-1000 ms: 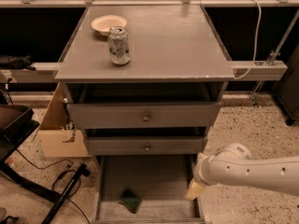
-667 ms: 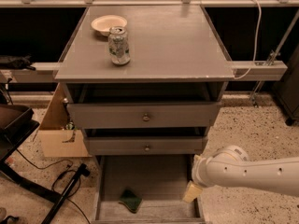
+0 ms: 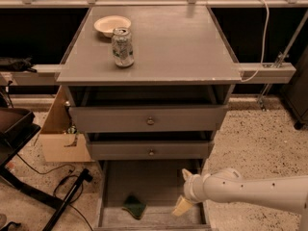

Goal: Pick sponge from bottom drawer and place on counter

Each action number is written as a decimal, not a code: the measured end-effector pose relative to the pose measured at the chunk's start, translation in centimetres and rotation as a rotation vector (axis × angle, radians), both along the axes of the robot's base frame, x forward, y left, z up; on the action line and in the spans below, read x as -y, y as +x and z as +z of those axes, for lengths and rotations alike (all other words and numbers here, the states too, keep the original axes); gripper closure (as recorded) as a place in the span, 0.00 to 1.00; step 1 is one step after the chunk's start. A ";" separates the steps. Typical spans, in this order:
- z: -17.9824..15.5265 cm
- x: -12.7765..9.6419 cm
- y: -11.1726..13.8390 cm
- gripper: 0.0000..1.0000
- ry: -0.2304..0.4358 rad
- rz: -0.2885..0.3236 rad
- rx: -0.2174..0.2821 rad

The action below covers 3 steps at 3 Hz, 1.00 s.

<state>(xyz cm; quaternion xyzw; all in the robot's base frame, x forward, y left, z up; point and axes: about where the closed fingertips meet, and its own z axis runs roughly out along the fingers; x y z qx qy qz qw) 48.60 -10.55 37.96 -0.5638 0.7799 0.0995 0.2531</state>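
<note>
— Jaws?
— We found the pale-fingered white gripper (image 3: 183, 190) spread wide, holding nothing, at the open grey bottom drawer's (image 3: 144, 179) right side.
— Sponge?
— We noted the dark green rectangular sponge (image 3: 134, 206) on the drawer floor, apart from the gripper.

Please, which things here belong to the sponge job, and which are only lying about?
Job: sponge in the bottom drawer; counter; gripper, open, over the drawer's right side, apart from the sponge.
Lying about: bowl and can on the counter; cardboard box on the floor.

No readable text (can (image 3: 122, 47) label illegible), pincer (image 3: 184, 190) over bottom drawer (image 3: 144, 179)
</note>
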 end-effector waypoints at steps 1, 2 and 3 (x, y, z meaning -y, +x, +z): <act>-3.9 -1.5 0.3 0.00 0.081 -0.007 -0.012; -9.0 -2.8 1.1 0.00 0.134 -0.039 -0.032; -13.6 -4.5 2.1 0.00 0.144 -0.073 -0.063</act>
